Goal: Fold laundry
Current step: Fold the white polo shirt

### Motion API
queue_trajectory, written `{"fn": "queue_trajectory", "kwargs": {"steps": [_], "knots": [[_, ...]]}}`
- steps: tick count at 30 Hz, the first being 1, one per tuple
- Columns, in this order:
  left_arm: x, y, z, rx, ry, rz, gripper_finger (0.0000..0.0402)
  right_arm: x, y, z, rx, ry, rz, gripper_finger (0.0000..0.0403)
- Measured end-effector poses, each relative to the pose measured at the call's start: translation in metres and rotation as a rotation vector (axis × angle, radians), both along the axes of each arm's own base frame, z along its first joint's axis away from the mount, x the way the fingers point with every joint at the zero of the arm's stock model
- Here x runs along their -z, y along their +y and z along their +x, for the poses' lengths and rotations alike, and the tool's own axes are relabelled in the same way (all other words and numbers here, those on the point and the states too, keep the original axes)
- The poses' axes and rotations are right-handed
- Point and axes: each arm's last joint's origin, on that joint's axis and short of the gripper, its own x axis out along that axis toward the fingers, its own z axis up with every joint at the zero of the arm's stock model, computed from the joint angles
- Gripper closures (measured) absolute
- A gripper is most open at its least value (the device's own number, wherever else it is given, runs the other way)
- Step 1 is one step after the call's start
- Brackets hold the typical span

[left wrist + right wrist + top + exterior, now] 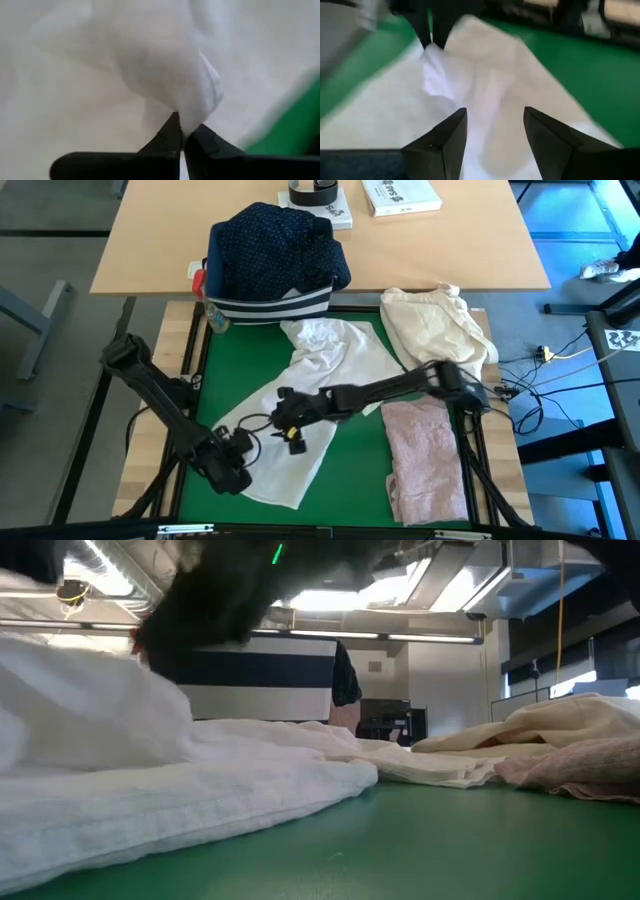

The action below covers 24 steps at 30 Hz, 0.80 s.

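We see the white shirt (300,405) spread crumpled across the green mat (350,470), running from just in front of the navy fabric bin with white stripes (268,305) down toward the mat's near edge. Our left gripper (238,452) sits low over the shirt's near left part, and in the left wrist view its two dark fingers (172,137) are pressed together on a small raised fold of the white shirt (170,75), so it has the cloth pinched. Our right gripper (292,430) reaches in from the right side over the middle of the same shirt, close to the left gripper; in the right wrist view its fingers (451,135) stand clearly apart above the white cloth (490,95) with nothing between them, and the left gripper's pinched tip (430,35) shows farther off, lifting a peak of fabric. The pale pink top (425,460) lies flat on the right part of the mat, beside the shirt and apart from both grippers. The navy white-dotted shirt (275,245) is heaped in the top of the bin, behind the mat. A cream-beige cloth bundle (435,325) rests at the mat's far right corner, behind the pink top. In the low view the white shirt (150,780) fills the left foreground.
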Motion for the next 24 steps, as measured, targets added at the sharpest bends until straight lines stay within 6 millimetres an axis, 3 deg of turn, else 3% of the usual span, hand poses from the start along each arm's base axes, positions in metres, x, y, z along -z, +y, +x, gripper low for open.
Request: {"fn": "queue_trajectory", "kwargs": {"steps": [3,8,11,14,18,22,24], "knots": [[-0.027,-0.011,0.007,0.034,-0.037,-0.095,0.04,-0.031,-0.005,-0.021,-0.09,0.071,-0.031,0.0205],[-0.06,-0.023,0.016,0.032,-0.125,-0.183,0.04,-0.051,-0.032,-0.062,-0.177,0.292,-0.049,0.0205],[-0.075,-0.027,0.02,0.001,-0.168,-0.221,0.0401,-0.053,-0.053,-0.093,-0.178,0.407,-0.054,0.0205],[-0.085,-0.028,0.023,-0.035,-0.216,-0.233,0.0401,-0.039,-0.071,-0.122,-0.149,0.492,-0.053,0.0205],[-0.089,-0.027,0.026,-0.061,-0.256,-0.211,0.0401,-0.018,-0.089,-0.152,-0.067,0.457,-0.084,0.0205],[-0.088,-0.026,0.027,-0.099,-0.257,-0.211,0.0401,0.027,-0.098,-0.169,-0.009,0.494,-0.082,0.0205],[-0.088,-0.025,0.028,-0.119,-0.253,-0.217,0.0401,0.04,-0.098,-0.173,0.009,0.485,-0.082,0.0205]]}}
